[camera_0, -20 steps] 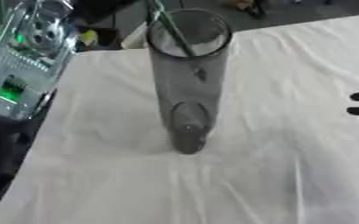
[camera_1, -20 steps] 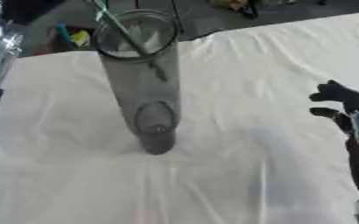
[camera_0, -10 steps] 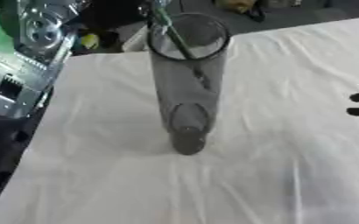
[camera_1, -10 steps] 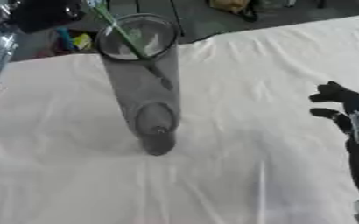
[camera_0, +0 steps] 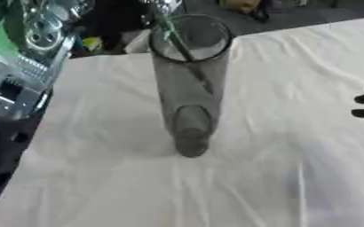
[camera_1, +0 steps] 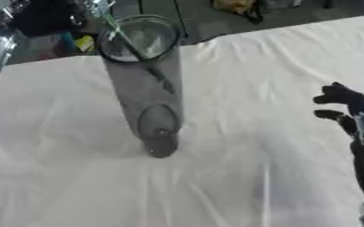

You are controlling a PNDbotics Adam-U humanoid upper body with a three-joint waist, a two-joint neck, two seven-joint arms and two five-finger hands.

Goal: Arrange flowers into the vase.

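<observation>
White tablecloth [camera_0: 100,177] bears the stemmed vase [camera_0: 187,80]; only the right-eye view shows the relaxed right hand [camera_1: 354,116] whole.

A creased white tablecloth [camera_0: 294,146] covers the table, with a yellow object [camera_1: 233,5] on the dark floor beyond.

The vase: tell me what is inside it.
Inside the vase a single thin green stem slants down from the rim toward the lower wall. Its top runs out of view, so no blossom shows. The dark glass hides whether there is water.
</observation>
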